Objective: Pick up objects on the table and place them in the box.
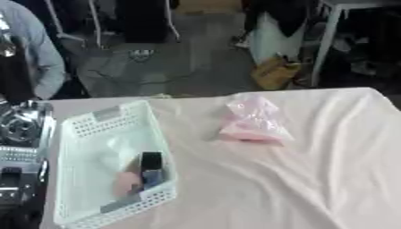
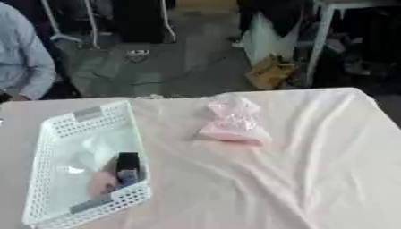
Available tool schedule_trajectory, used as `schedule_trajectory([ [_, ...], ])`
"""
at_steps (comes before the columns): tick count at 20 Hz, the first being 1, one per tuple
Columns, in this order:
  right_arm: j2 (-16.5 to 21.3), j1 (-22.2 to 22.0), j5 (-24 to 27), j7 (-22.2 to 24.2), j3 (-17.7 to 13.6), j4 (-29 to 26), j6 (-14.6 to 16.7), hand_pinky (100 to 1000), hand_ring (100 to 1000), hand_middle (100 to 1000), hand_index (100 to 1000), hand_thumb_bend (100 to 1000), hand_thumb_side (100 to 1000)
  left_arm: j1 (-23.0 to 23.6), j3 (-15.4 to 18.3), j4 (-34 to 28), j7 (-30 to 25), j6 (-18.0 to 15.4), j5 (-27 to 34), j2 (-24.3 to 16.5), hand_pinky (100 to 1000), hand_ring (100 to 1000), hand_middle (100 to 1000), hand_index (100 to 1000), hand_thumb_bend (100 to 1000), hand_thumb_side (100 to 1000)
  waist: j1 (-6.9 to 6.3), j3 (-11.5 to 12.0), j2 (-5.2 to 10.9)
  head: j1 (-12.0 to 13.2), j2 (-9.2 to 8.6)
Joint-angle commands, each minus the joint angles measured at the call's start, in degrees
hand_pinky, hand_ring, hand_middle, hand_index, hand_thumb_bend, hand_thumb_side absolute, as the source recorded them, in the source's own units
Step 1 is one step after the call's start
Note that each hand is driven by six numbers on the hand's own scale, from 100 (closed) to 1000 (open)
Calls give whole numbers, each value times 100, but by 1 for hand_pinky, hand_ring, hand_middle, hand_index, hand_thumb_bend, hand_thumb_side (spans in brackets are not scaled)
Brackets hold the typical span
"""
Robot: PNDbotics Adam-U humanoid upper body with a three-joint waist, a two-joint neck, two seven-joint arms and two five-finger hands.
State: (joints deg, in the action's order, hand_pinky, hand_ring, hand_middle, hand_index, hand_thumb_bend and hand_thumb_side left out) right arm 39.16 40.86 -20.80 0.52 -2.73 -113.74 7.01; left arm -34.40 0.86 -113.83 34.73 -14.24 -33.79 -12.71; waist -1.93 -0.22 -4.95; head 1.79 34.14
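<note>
Pink bag [image 1: 250,120] centre frame, outside basket [image 1: 82,127]. Hands out of shot, state unknown. Risk: crinkly bag slips in grasp.

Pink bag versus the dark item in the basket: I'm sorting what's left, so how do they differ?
The pink bag lies on the tablecloth, outside the white basket; the dark item already lies inside it. The pink bag is crumpled, translucent and bigger; the dark item is small, boxy and opaque. Neither is touched by a hand.

Only a stretch of the robot's left arm [image 1: 17,147] shows, silver higher up and black lower down. It is held up over the left part of the tabletop [image 1: 313,179], at the picture's left edge.
</note>
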Motion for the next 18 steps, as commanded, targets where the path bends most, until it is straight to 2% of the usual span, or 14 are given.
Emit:
schedule_trajectory([
  [1,195,283,-372,844,204,-85,-196,885,953,913,925,108,1000,-61,-20,-76,-18,-27,18,-99,836,932,817,897,100,866,115,34,157,-82,10],
  [5,141,521,-661,1804,518,12,-271,891,952,924,932,100,1000,-62,-42,-76,-32,-49,31,-75,837,932,817,897,100,863,159,94,159,-225,22],
  [9,-83,780,-967,2358,885,513,-68,898,952,930,936,100,1000,-79,-61,-76,-48,-63,44,-52,837,932,817,897,100,863,168,164,162,-414,15],
  [10,-144,852,-1060,2442,973,664,14,903,957,931,948,144,940,-83,-63,-76,-52,-64,46,-48,836,932,817,897,100,863,166,178,162,-464,12],
  [11,-186,945,-1156,2591,1108,863,121,905,961,944,954,145,1000,-93,-67,-76,-57,-67,46,-46,836,932,817,897,100,863,168,202,159,-557,16],
  [13,-258,1103,-1290,2795,1254,1223,332,907,963,946,957,158,1000,-101,-71,-76,-64,-69,52,-45,836,932,817,897,100,863,169,220,158,-643,23],
  [14,-280,1153,-1330,2849,1288,1356,422,918,981,973,982,235,1000,-102,-71,-76,-65,-70,54,-45,837,932,817,896,100,861,170,224,157,-666,25],
  [16,-324,1369,-1447,3250,1516,1913,689,922,989,978,992,270,1000,-110,-83,-76,-68,-76,66,-31,837,932,817,896,100,859,189,272,144,-817,14],
  [17,-366,1477,-1514,3448,1592,2213,820,935,1000,995,1000,345,1000,-118,-88,-76,-69,-80,71,-25,837,932,818,896,100,858,191,292,136,-856,10],
  [18,-416,1583,-1585,3629,1644,2502,952,937,1000,997,1000,354,992,-127,-91,-76,-72,-83,75,-20,837,932,818,896,100,858,191,305,132,-877,8],
])
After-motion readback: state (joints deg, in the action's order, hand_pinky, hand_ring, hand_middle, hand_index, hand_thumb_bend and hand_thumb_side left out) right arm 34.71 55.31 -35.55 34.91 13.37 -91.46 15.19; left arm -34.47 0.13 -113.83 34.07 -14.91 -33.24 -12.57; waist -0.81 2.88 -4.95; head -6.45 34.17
